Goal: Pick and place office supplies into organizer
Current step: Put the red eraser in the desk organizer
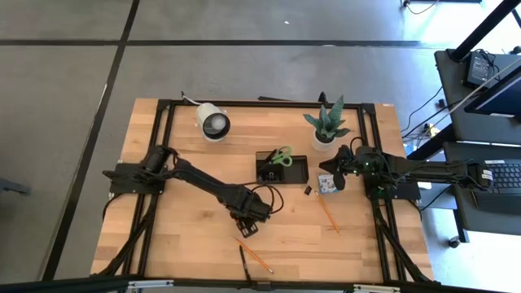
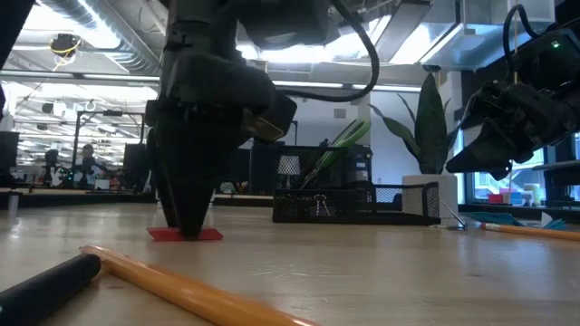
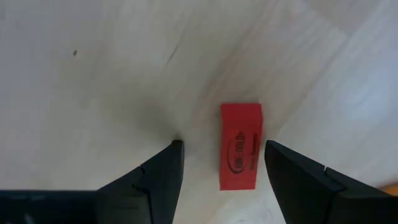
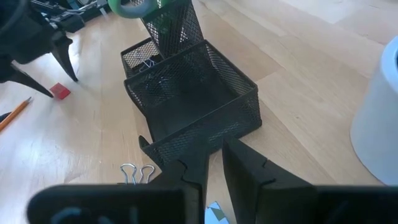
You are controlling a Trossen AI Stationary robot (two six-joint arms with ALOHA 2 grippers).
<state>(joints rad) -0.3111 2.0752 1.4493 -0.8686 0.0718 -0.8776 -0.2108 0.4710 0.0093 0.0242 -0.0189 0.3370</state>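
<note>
red eraser [image 3: 240,145] lettering, left wrist only

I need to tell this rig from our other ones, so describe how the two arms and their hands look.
Both arms are dark, near black, built of jointed segments on black frame rails. Black cables loop loosely beside the left hand; its two fingers are matte black and taper to narrow tips. The right hand has the same dark wedge-shaped fingers, and small green lights glow on that arm's wrist. No markings show.

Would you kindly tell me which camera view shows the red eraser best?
The left wrist view: the red eraser lies between the open left gripper. The low and right wrist views show a sliver; the high view hides it.
</note>
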